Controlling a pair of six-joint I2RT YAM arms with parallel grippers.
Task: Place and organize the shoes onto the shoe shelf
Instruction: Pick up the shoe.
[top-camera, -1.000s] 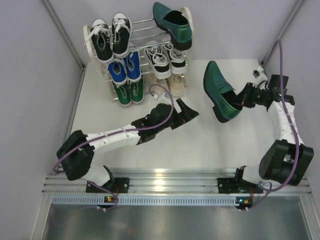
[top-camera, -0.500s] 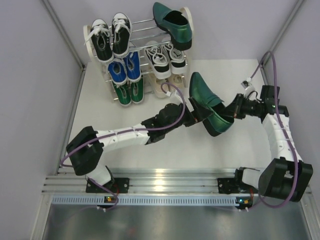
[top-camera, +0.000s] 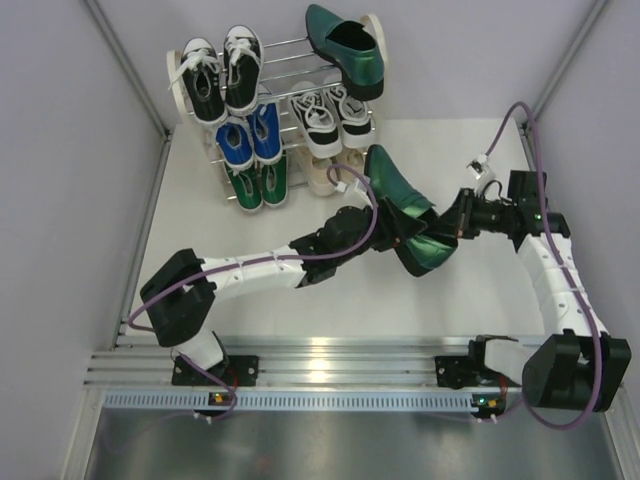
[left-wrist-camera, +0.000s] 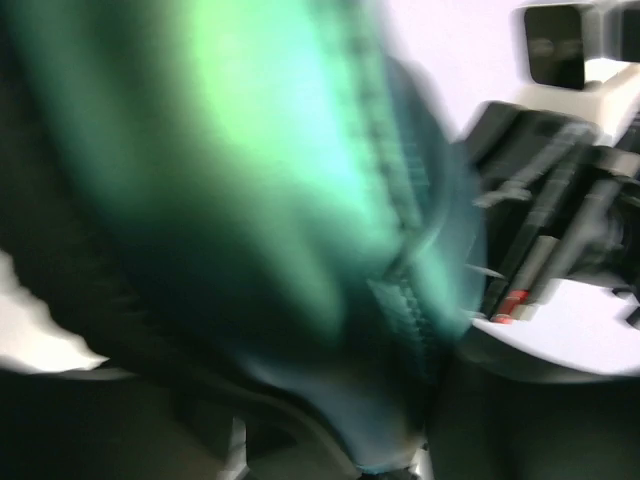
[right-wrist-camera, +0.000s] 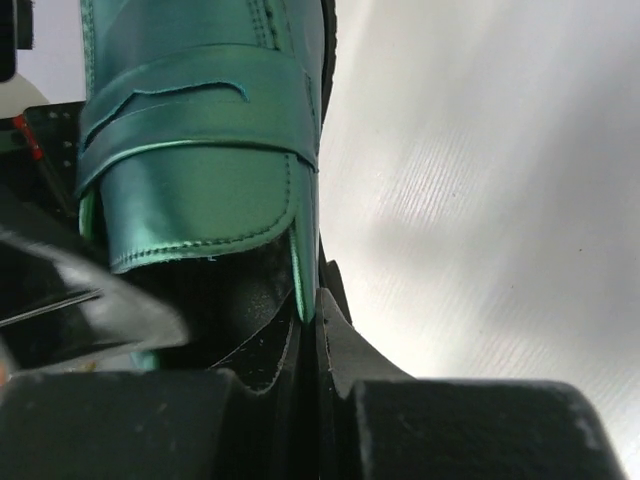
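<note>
Clamped tight on the collar edge of the glossy dark green leather dress shoe (top-camera: 398, 200): right gripper (right-wrist-camera: 318, 305), toe stretching away ahead of it. Pressed against the shoe's side: left gripper (top-camera: 386, 240), partly open, whether closing impossible to tell, wrist view blurred. Beyond it, near the shoe's toe, chrome-rod shoe shelf (top-camera: 176, 72).

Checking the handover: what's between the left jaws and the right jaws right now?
The glossy green dress shoe. The top view shows it filling the gap, and the right wrist view shows the right jaws shut on its collar.
</note>
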